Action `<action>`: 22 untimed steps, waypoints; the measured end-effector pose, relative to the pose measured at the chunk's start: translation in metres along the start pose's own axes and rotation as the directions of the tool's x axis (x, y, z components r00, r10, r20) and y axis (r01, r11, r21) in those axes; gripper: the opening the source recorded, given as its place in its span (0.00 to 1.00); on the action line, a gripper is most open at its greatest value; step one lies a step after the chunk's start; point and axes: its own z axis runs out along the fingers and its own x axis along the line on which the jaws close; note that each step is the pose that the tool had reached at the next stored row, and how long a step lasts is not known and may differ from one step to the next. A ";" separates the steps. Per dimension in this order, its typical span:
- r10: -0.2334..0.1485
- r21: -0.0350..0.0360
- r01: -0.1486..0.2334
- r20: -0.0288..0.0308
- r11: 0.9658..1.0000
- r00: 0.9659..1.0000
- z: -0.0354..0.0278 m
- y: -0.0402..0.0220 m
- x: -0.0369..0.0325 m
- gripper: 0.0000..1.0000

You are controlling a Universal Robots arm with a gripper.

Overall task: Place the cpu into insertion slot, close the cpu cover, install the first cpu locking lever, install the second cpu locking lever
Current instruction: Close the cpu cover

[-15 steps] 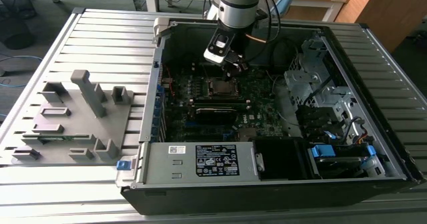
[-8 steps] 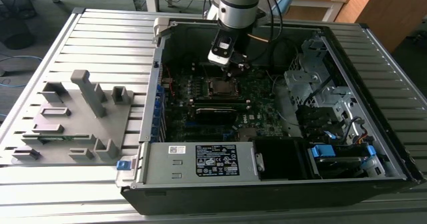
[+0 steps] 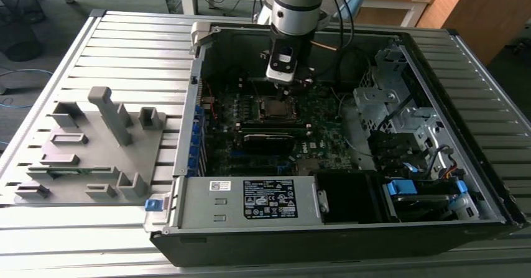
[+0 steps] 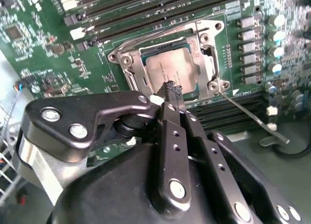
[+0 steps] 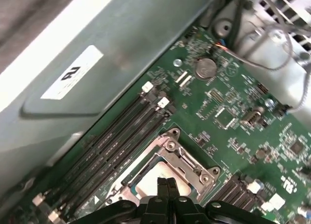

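Jaws pressed together on nothing, the gripper [image 4: 172, 89] hangs just over the cpu [image 4: 165, 68]. The cpu cover [image 4: 132, 68] frames that chip.

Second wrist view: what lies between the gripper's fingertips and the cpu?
Nothing. In the second wrist view the tips of the shut gripper overlap the edge of the cpu, with no other thing between them. Whether they touch cannot be told.

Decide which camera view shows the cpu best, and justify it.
The second wrist view: the cpu lies with most of its silver top visible, framed by the cpu cover. The first wrist view shows part of it behind the gripper; the exterior view, a tiny square.
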 end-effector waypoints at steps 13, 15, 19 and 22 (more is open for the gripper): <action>-0.234 -0.001 0.234 -0.006 0.972 0.972 0.0006 -0.0001 0.0000 0.10; -0.271 -0.002 0.271 -0.007 0.963 0.963 0.0008 0.0000 0.0000 0.10; -0.339 -0.003 0.339 -0.008 0.941 0.941 0.0012 0.0000 0.0000 0.10; -0.390 -0.004 0.390 -0.010 0.921 0.921 0.0015 -0.0001 0.0000 0.10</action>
